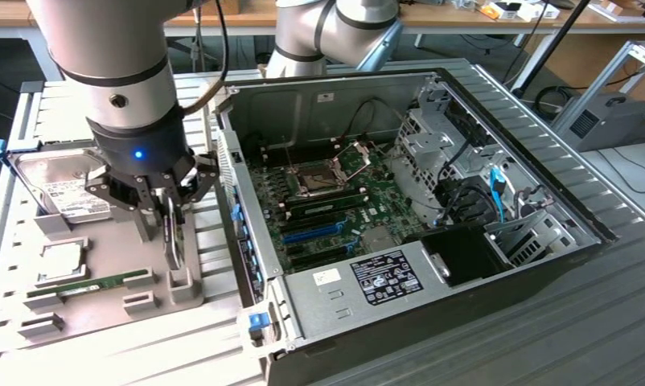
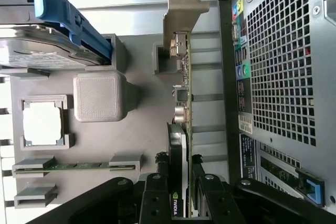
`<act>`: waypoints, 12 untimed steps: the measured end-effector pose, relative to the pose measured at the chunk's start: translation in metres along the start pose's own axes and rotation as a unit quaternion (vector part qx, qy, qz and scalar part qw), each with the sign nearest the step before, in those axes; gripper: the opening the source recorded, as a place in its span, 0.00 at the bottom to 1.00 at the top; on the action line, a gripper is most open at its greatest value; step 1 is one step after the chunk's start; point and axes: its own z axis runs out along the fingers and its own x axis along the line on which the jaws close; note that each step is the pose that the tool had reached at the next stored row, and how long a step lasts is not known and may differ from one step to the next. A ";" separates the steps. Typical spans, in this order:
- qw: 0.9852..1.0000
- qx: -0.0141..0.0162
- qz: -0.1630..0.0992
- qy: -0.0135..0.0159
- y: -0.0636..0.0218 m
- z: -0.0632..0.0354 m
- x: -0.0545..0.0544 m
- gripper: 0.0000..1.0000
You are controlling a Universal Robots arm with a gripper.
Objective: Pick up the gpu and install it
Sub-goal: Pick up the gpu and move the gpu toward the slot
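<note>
The exterior view is giving the whole layout. The grey robot arm is hanging over a grey plastic parts tray (image 1: 119,249) on the exterior view's left, and the open black-and-silver metal computer case (image 1: 580,225) is lying just beside it on the exterior view's right. There the black gripper (image 1: 164,221) is reaching down around the gpu (image 1: 174,241), a thin flat card of green circuit board with a black face and a silver metal end bracket, which is standing on edge near the tray's case-side border. The wrist view is bringing out the grip itself. The gpu (image 2: 187,77) is running edge-on straight out from between the two black fingers (image 2: 155,192), which are closed partway and pressing one on each flat face at its black end. Its bracket end is sitting farthest from them, beside a grey slotted holder (image 2: 160,59). Whether the gpu is resting in that holder or raised off it, I cannot tell. The silver hard drive in a blue frame (image 2: 37,51) and the narrow green RAM stick (image 2: 79,166) are lying in tray pockets, apart from the fingers.
</note>
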 end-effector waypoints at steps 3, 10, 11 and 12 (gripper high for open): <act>1.000 0.001 0.000 0.000 0.0003 -0.0068 0.000 0.27; 1.000 0.004 0.000 0.000 0.0012 -0.0314 -0.001 0.27; 1.000 0.004 0.000 0.000 0.0013 -0.0338 -0.001 0.27; 1.000 0.004 0.000 0.000 0.0014 -0.0362 -0.001 0.27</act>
